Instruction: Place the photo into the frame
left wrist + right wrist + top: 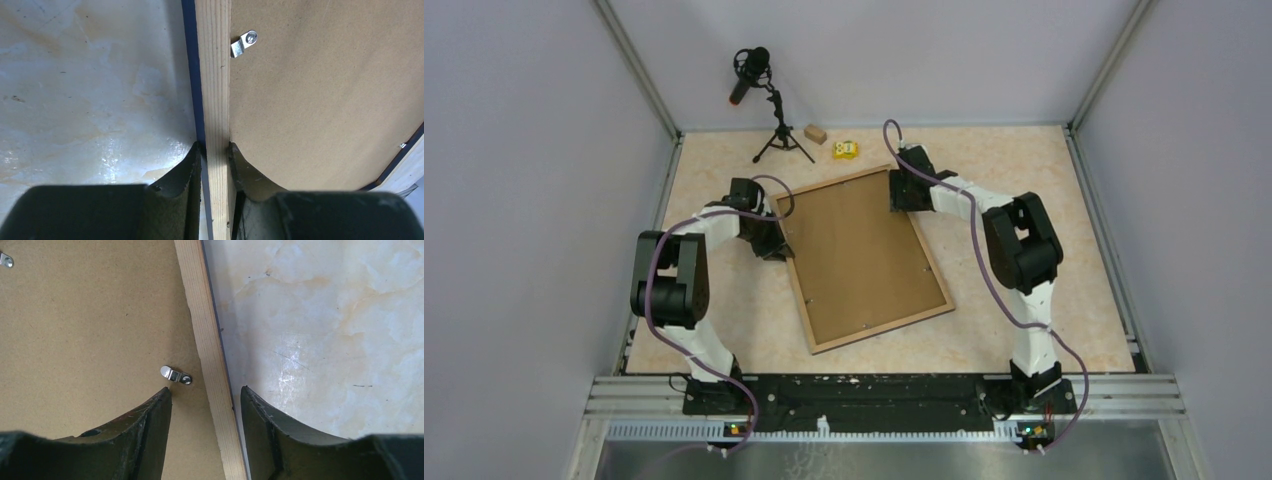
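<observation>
Frame [214, 90] laid back-up, skewed, at desk [1044, 180] centre, brown backing board [864, 255] seated inside. Left rail clamped by left gripper [215, 146]. Right rail straddled near far corner by right gripper [206, 389], jaws parted wider than rail; metal clip [176, 375] just beside.

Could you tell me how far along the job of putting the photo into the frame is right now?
Done: the backing board sits inside the frame, back side up; no photo shows, so whether it lies underneath cannot be told. In hand: the left gripper clamps one long rail; the right gripper straddles the opposite rail, jaws open. Probably left: confirming the photo is in, and releasing.
</observation>
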You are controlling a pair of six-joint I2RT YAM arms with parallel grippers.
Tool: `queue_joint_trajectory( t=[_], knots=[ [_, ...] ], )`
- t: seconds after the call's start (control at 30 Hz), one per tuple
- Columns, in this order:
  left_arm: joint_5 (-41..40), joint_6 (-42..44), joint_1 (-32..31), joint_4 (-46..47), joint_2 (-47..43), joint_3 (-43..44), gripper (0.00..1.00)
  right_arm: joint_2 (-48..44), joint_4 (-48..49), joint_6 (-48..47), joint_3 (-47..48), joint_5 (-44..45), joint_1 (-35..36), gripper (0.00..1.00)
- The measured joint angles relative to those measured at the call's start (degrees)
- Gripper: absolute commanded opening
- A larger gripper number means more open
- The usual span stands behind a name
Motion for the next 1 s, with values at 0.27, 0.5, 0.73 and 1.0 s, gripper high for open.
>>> queue_joint_trajectory(
  t=[0.27,0.5,0.73,1.0],
  knots=[
    [0.0,0.02,0.0,0.0,0.0,0.0,0.12,0.85,-0.46,-0.02,1.42,0.59,0.0,0.5],
    [0.02,0.02,0.0,0.0,0.0,0.0,0.12,2.54,-1.75,-0.02,4.15,0.7,0.0,0.47],
    [0.02,0.02,0.0,0.0,0.0,0.0,0.12,2.6,-1.79,0.02,4.22,0.66,0.0,0.41],
    [0.04,0.02,0.0,0.0,0.0,0.0,0.12,3.43,-3.67,0.11,5.97,0.85,0.0,0.36]
  ],
)
